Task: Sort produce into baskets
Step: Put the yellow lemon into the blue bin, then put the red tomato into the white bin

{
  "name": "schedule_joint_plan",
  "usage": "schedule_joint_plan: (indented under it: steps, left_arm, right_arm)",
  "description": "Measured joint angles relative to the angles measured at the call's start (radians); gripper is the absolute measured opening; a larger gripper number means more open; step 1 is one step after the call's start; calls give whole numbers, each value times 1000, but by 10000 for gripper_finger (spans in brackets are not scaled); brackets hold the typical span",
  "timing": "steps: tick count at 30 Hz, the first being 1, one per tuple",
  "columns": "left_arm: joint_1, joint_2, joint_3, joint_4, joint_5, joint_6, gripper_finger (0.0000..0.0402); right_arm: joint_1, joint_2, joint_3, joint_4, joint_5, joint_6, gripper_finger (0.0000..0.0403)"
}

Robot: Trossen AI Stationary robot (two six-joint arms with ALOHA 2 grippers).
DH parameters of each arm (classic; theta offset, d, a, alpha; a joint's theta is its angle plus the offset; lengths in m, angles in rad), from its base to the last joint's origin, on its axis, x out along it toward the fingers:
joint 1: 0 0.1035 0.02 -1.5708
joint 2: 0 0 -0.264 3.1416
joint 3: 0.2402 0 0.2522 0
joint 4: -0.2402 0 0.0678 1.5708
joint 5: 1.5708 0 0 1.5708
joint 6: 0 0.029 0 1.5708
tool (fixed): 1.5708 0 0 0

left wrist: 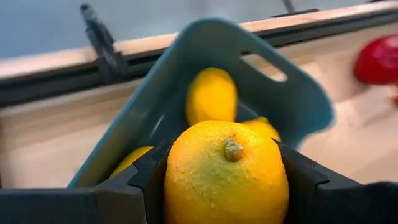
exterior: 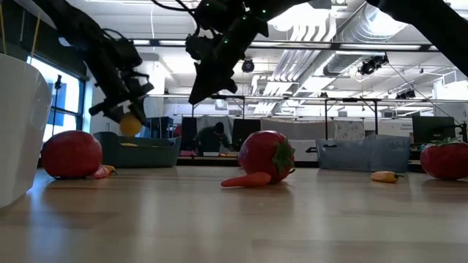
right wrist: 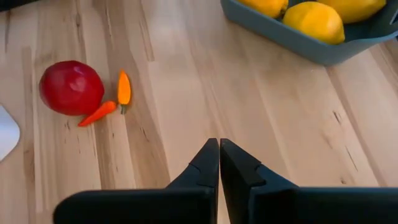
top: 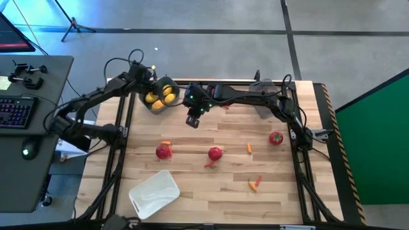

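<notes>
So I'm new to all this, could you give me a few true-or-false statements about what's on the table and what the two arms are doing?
1. The left end effector grips a bumpy yellow toy lemon above the blue-grey plastic bin. True.
2. That bin holds red fruits. False: it holds lemons.
3. The right end effector is shut and empty above the wooden table. True.
4. The white plastic bin holds peppers. False: nothing shows inside it.
5. Four round red toy fruits lie on the table. True.

Bright, even overhead light from ceiling fixtures (exterior: 307,29). Soft shadows are cast on the table (top: 223,179). Near foreground blurred in low view, background in left wrist view.
</notes>
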Motion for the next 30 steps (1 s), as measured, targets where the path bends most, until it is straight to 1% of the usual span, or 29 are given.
schedule_joint_plan:
  steps: [4,6,13,17,20,24,28,30]
  left_arm:
    - [18,68,6,14,12,-76,193]
    - [21,97,19,14,28,-86,194]
    - [12,145,75,15,34,-112,260]
    - [12,144,93,10,34,-110,273]
    - [12,137,101,0,34,-72,275]
    - [7,82,95,-37,33,-18,264]
    - [-20,-20,65,-34,49,20,223]
    - [-42,-83,40,5,61,27,197]
  right_arm:
    - [9,0,0,12,5,8,1]
    - [13,0,0,20,5,9,0]
    - [14,0,0,27,5,20,0]
    - [14,-9,-1,17,5,23,0]
    - [14,-31,-1,2,10,14,0]
    - [13,-82,-1,-18,53,-13,0]
    - [7,-122,-1,-16,83,-38,0]
    - [6,-121,0,-17,84,-43,0]
